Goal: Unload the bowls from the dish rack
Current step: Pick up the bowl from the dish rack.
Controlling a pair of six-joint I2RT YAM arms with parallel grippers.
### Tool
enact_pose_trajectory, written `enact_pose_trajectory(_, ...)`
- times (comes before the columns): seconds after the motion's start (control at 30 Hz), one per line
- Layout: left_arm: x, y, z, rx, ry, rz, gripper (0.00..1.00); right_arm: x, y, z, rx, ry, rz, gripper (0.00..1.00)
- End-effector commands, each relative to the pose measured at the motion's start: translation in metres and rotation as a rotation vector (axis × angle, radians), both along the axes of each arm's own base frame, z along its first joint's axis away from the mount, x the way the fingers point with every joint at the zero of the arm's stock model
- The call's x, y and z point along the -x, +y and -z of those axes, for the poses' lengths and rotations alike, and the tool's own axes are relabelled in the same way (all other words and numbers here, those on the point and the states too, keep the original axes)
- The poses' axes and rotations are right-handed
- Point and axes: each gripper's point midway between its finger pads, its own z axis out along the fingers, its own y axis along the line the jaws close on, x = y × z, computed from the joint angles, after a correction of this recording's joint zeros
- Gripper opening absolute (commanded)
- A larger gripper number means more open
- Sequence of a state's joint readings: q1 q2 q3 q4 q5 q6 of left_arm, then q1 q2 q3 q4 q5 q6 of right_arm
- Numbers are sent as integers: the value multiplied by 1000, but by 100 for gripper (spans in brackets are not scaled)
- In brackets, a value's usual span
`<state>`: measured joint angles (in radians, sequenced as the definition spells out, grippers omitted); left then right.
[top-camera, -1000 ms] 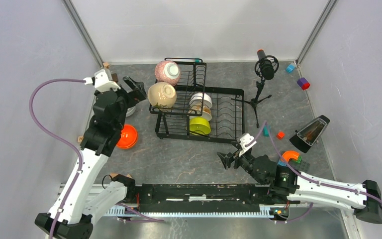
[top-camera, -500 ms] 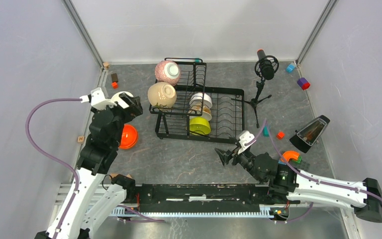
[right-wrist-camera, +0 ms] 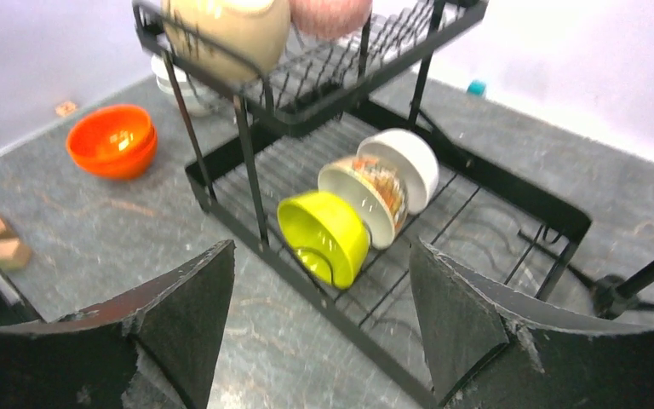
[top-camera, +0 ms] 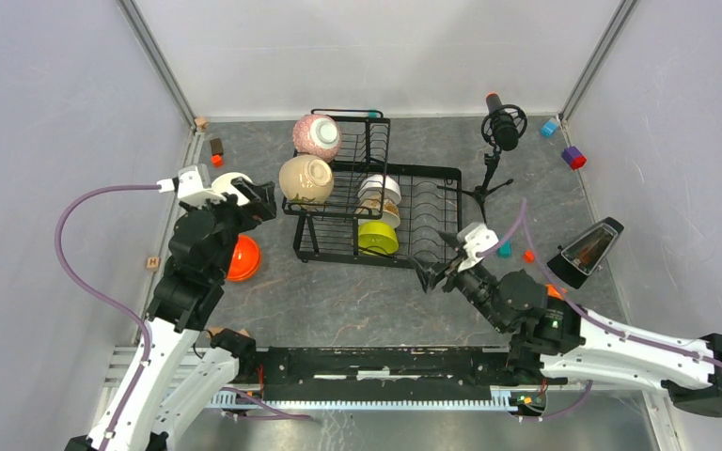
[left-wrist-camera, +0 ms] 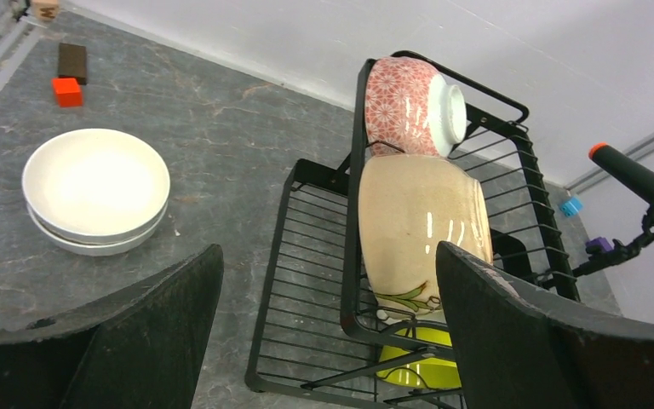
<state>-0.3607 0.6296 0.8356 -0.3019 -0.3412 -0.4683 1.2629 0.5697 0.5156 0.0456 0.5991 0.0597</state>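
The black wire dish rack [top-camera: 432, 202] stands mid-table. Its upper shelf holds a pink-speckled bowl [top-camera: 317, 135] and a beige bowl [top-camera: 306, 178]. Its lower tray holds a white bowl [top-camera: 379, 186], a patterned bowl [top-camera: 382, 207] and a lime bowl [top-camera: 377, 238] on edge. Two stacked orange bowls [top-camera: 243, 258] and stacked white bowls [left-wrist-camera: 95, 189] sit on the table left of the rack. My left gripper [top-camera: 258, 199] is open and empty beside the rack's left end, facing the beige bowl [left-wrist-camera: 417, 230]. My right gripper [top-camera: 432, 274] is open and empty at the rack's front edge, facing the lime bowl [right-wrist-camera: 324, 234].
A black microphone tripod [top-camera: 494, 141] stands right of the rack. A black wedge-shaped object [top-camera: 585, 252] and coloured blocks [top-camera: 573, 157] lie at the right. Small blocks [top-camera: 216, 150] lie at the far left corner, and a wooden block [top-camera: 153, 263] by the left wall.
My left gripper drew back a little beside the rack's left end. My right gripper moved forward and up to the rack's front edge.
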Motion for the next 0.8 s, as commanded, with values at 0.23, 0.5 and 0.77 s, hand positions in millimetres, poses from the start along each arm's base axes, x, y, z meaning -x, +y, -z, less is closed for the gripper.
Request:
enact_pose_trajectory(0.23, -2, -19, -13, -24, -66, 110, 100, -18, 2, -103, 34, -69, 100, 80)
enact_pose_trajectory(0.5, -1, -7, -9, -10, -47, 41, 100, -45, -5, -134, -13, -63, 191, 80)
enact_pose_trajectory(0.77, -1, 1, -10, -11, -50, 1, 100, -91, -21, -177, -86, -77, 268, 81)
